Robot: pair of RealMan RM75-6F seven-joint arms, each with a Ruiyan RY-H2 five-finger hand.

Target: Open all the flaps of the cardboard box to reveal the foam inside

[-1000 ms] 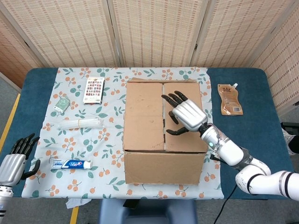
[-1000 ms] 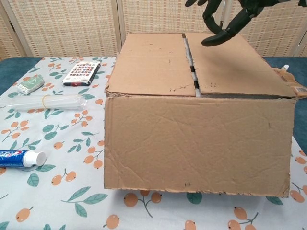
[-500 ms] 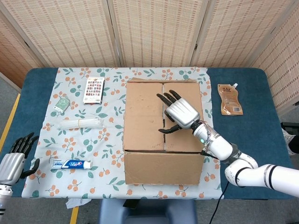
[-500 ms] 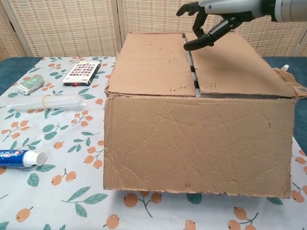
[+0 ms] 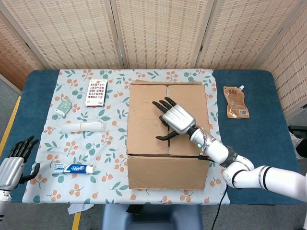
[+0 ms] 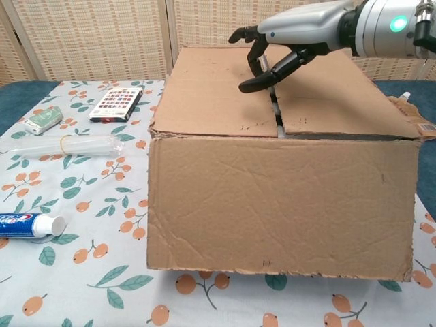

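The cardboard box (image 5: 168, 134) stands in the middle of the bench (image 5: 259, 143), on a flower-pattern cloth (image 5: 110, 158). Its 2 top flaps are closed and they meet at a seam (image 5: 169, 120) that runs down the middle of the top.

The right hand (image 5: 173, 119) is above the top of the box, over this seam. Its fingers are spread apart and it holds nothing. In the chest view the thumb points down toward the seam and the left flap (image 6: 214, 88), but I cannot tell if it touches the cardboard.

The left hand (image 5: 13, 165) is at the left edge of the bench, far from the box. Its fingers are apart and it is empty.

On the cloth, left of the box, lie a toothpaste tube (image 5: 73, 168), a clear plastic tube (image 5: 84, 126) and a printed card pack (image 5: 97, 92). A brown pouch (image 5: 235, 101) lies right of the box.
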